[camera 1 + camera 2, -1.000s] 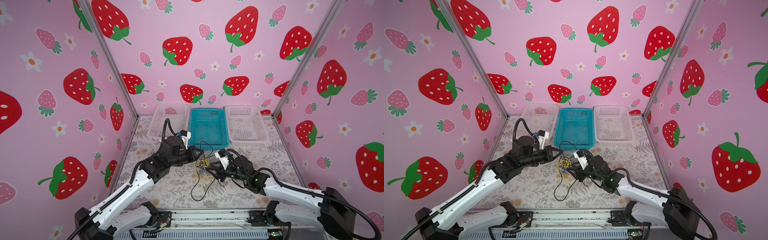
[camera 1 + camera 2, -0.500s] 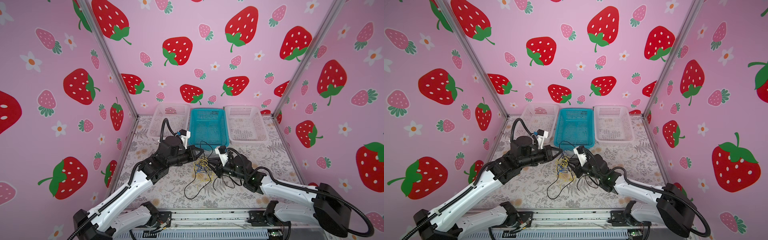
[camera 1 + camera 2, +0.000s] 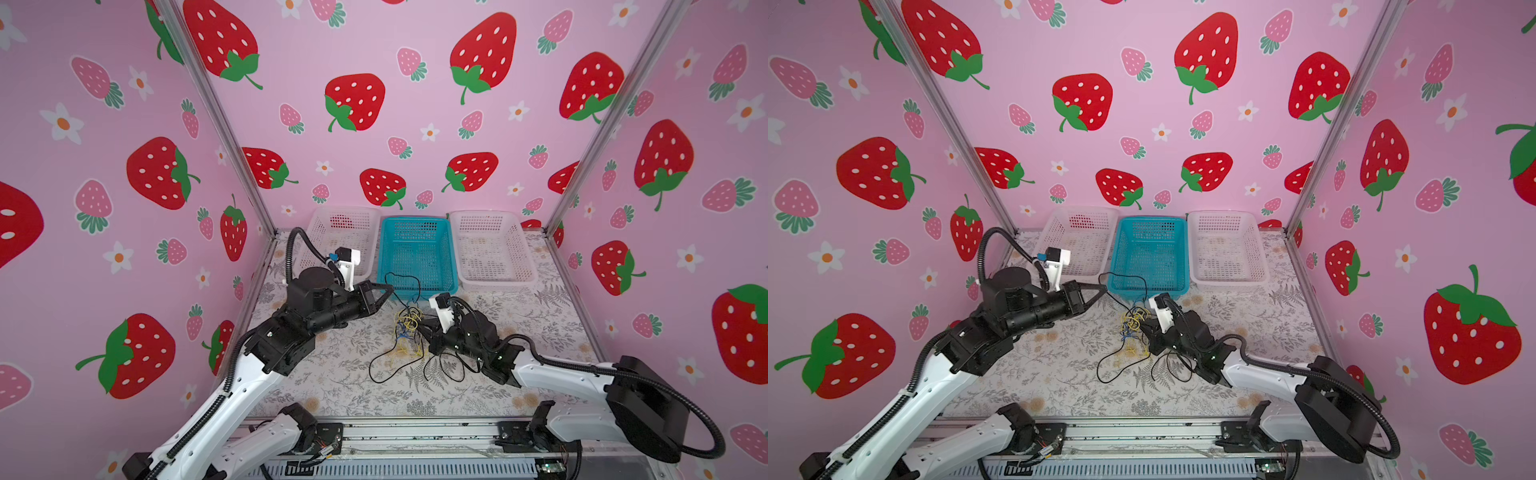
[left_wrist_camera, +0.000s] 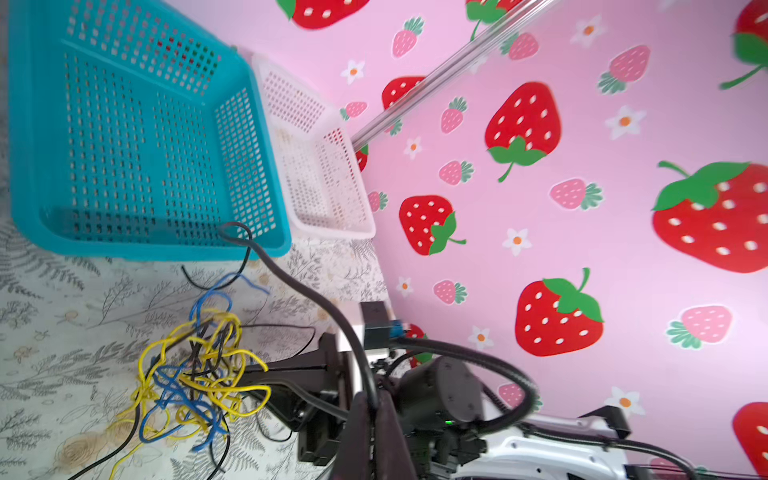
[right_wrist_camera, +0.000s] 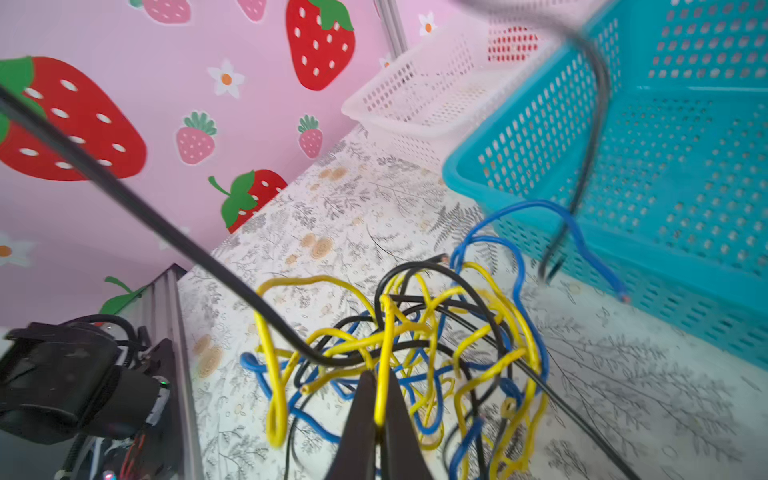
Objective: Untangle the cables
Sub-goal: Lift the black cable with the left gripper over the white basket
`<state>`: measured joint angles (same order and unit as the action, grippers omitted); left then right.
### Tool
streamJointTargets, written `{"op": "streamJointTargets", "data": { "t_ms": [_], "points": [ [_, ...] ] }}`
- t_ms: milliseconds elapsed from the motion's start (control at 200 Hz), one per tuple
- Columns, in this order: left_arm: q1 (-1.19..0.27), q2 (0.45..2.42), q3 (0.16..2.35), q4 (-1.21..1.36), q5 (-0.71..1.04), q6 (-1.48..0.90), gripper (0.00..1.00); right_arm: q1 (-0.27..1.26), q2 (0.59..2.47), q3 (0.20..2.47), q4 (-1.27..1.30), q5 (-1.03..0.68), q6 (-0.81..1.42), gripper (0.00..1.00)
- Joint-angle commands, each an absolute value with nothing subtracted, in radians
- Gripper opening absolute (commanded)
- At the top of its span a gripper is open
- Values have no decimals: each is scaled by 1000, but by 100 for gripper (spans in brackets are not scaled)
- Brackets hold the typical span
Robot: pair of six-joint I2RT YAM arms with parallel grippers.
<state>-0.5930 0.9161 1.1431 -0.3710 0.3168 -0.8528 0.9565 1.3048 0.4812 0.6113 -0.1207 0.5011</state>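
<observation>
Pink walls all round, splashed with big red strawberries and little white flowers, silver posts in the back corners. Light is soft and even. The worktop wears a grey fern print; a metal rail runs along its front edge.

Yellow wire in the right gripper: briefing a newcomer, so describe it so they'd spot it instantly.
Find the turquoise perforated plastic basket, middle of three at the back wall; a tangle of thin wires lies before it. The yellow wire alone is pinched in the right gripper's shut jaws, unlike the blue wire and black wire.
</observation>
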Motion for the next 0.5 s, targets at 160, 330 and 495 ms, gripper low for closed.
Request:
{"op": "streamJointTargets", "data": {
  "t_ms": [160, 330, 495],
  "points": [
    [-541, 935, 1424, -400, 368, -793, 0, 931, 1358, 392, 638, -69, 580, 0],
    [-518, 999, 1575, -459, 388, -753, 0, 927, 1371, 375, 671, -99, 578, 0],
    [-470, 1066, 1673, -500, 420, -721, 0, 925, 1335, 374, 669, -132, 547, 5]
  ]
}}
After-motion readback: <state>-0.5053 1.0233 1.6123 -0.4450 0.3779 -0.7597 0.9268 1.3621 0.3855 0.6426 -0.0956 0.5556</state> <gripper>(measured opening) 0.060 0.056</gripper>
